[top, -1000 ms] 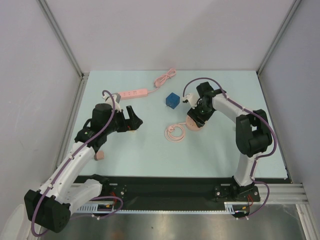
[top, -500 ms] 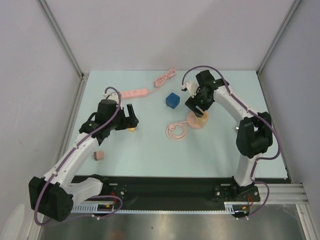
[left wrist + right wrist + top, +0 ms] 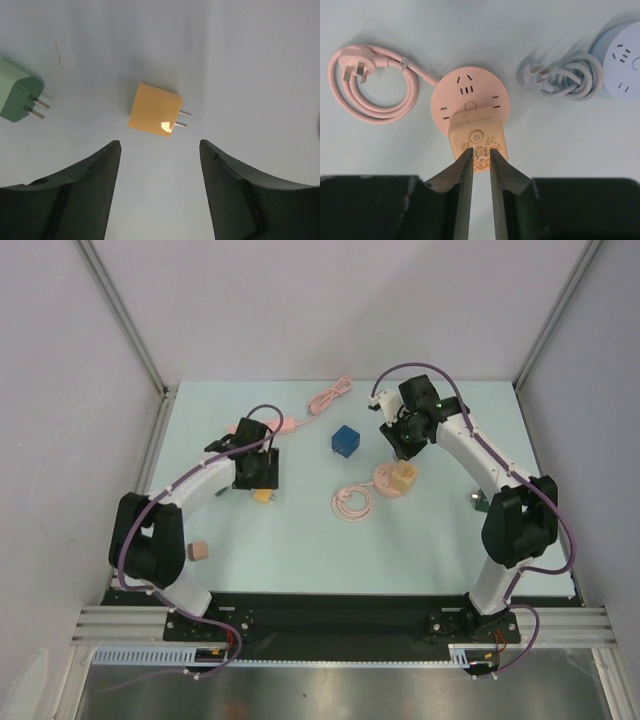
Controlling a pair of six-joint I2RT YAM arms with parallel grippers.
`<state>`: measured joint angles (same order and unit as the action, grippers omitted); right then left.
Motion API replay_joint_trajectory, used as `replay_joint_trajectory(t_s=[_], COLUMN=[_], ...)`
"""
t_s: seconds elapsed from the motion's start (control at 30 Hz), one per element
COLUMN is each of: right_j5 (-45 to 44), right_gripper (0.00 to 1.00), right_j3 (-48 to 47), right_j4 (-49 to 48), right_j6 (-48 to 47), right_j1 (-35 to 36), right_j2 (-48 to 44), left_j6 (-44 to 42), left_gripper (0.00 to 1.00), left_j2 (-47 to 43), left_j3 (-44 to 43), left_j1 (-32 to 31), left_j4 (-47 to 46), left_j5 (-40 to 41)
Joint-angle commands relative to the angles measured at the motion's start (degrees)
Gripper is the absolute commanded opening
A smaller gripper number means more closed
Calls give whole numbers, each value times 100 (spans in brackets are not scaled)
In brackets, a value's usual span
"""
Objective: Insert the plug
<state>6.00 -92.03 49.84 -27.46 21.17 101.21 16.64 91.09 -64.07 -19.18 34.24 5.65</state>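
A pale orange plug (image 3: 477,136) with a power button stands on the round pink socket (image 3: 470,90), also seen from above as the socket (image 3: 385,484) and its plug (image 3: 403,476). My right gripper (image 3: 481,150) hovers above that plug, fingers drawn to a narrow slit with nothing between them; in the top view the right gripper (image 3: 398,440) is just behind the socket. A loose orange plug (image 3: 154,110) lies flat, prongs pointing right. My left gripper (image 3: 160,145) stands open just short of it, not touching. From above, the left gripper (image 3: 258,472) is beside this orange plug (image 3: 265,497).
A green plug (image 3: 20,97) lies left of the orange one. The socket's pink cable (image 3: 351,504) is coiled beside it. A blue cube (image 3: 345,440), a pink power strip (image 3: 285,424) and a small pink block (image 3: 198,550) are on the table. A lavender socket (image 3: 625,60) lies at the right.
My right gripper has lifted back off the plug on the pink socket and drawn its fingers together. The left arm has swung round over the loose orange plug, jaws somewhat narrower.
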Motion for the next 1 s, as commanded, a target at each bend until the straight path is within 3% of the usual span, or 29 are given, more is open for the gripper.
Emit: replay_joint_trajectory(t_s=[0.0, 0.33, 0.6, 0.7, 0.73, 0.8, 0.83, 0.97], right_j5=[-81, -336, -442, -451, -451, -425, -381, 40], right_gripper=[23, 17, 20, 22, 22, 24, 27, 39], right_j3=[281, 994, 722, 721, 739, 783, 826, 985], right_j4=[-370, -844, -880, -915, -933, -968, -985, -1397], right_j6=[443, 690, 804, 874, 892, 962, 997, 1365], right_j1=[28, 36, 37, 28, 36, 36, 45, 133], right_j2=[-83, 13, -338, -592, -654, -821, -874, -1191], left_j6=[-267, -372, -539, -574, -566, -566, -592, -645], left_gripper=[69, 63, 65, 42, 31, 24, 15, 2], left_j2=[137, 638, 963, 990, 946, 858, 754, 446], left_j3=[-246, -167, -307, -343, -334, -325, -334, -422], left_j1=[46, 46, 46, 46, 46, 46, 46, 46], left_j4=[224, 39, 74, 74, 74, 65, 83, 118], left_j5=[331, -38, 85, 77, 85, 68, 16, -502])
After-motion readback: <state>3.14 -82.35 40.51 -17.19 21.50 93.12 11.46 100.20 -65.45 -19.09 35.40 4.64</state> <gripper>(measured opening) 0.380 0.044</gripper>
